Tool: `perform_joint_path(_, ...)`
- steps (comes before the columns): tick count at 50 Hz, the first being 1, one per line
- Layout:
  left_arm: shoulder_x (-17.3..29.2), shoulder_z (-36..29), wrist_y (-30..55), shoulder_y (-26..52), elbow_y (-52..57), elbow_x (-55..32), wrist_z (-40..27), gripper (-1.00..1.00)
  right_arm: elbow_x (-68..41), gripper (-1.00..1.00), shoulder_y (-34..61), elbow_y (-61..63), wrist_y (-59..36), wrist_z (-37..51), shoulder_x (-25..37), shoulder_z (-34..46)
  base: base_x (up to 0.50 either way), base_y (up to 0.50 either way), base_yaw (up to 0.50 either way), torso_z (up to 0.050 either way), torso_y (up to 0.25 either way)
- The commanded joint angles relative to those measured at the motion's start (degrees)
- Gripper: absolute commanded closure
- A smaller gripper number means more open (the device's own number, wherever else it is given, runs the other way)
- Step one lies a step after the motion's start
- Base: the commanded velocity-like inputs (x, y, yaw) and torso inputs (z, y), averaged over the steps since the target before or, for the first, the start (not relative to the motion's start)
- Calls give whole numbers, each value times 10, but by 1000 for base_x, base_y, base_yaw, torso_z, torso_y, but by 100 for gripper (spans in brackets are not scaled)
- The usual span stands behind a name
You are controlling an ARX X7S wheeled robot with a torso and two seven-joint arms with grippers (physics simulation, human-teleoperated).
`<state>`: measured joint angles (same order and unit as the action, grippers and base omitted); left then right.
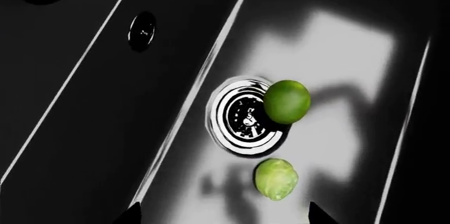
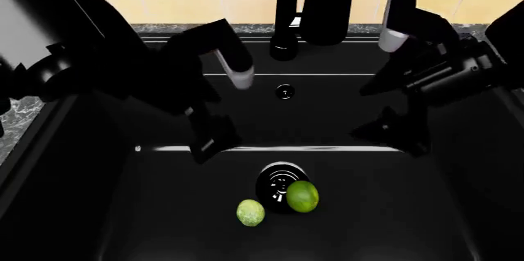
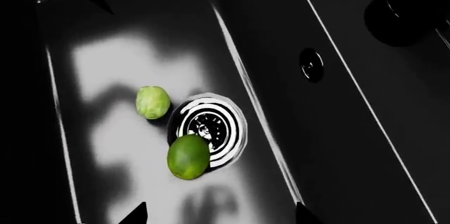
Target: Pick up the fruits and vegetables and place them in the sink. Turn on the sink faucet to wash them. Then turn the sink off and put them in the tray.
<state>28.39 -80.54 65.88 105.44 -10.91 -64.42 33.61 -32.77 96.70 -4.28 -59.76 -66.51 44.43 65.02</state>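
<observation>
Left wrist view: a smooth, glossy lime (image 1: 286, 101) overlaps the rim of the ribbed chrome drain (image 1: 243, 124) on the floor of the matte black sink (image 1: 105, 108), with a paler, leafy sprout (image 1: 275, 179) just beside it; both look light, firm and apt to roll, best pinched across the middle. Head view: the left gripper (image 2: 215, 139) and right gripper (image 2: 393, 129) hang empty above the basin, jaws seemingly parted, below the glossy faucet (image 2: 325, 3). Right wrist view: both fingertips show spread at the frame's edge, the produce well below them.
</observation>
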Motion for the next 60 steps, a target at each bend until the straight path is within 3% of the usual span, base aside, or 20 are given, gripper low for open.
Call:
perform_joint_path(1,7,-1,-1,-10,20,-5,-6,-100,7,-100,-85,-34,78,42,-40,-1,0,0,0,0,0)
perform_joint_path(22,24,-1,-4,-62,84,-28,-53,-100,52,-100,-148,-150,184,51,-144,37,0,0,0,0,0)
perform_joint_path(60,24,-11,-5,-71,87,-25,-57,-100,103,-100,-204,-142,235,55,-152,108,0,0,0,0,0)
